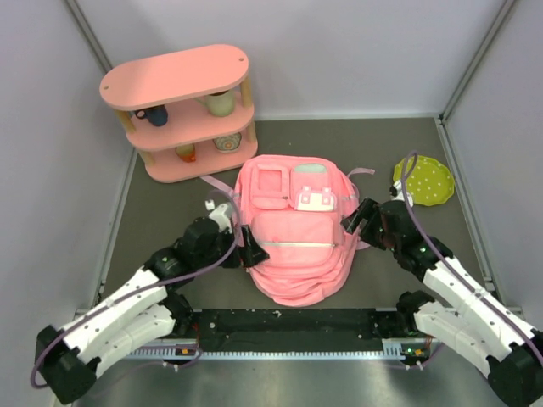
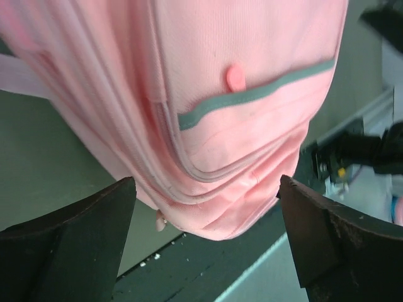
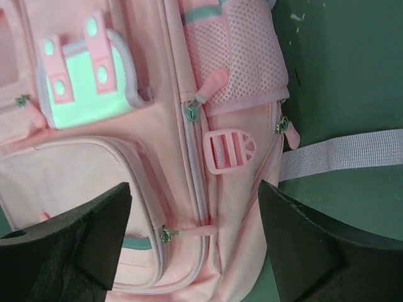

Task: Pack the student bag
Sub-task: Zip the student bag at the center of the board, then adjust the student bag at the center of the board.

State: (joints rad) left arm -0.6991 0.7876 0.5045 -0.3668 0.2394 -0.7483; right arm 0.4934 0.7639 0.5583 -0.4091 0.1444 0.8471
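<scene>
The pink student bag (image 1: 293,233) lies flat in the middle of the table, front pockets and white-and-pink patch up. My left gripper (image 1: 249,246) is open and empty at the bag's left edge; in the left wrist view the bag (image 2: 239,119) fills the top, its bottom corner between my spread fingers (image 2: 75,245). My right gripper (image 1: 355,222) is open and empty at the bag's right edge; the right wrist view shows the bag (image 3: 126,176), its zipper pulls, a pink buckle (image 3: 230,150) and a strap (image 3: 343,154) off to the right.
A pink oval three-tier shelf (image 1: 180,110) with cups stands at the back left. A green dotted plate (image 1: 424,180) lies at the back right. Grey walls close the table on three sides. A black rail (image 1: 288,320) runs along the near edge.
</scene>
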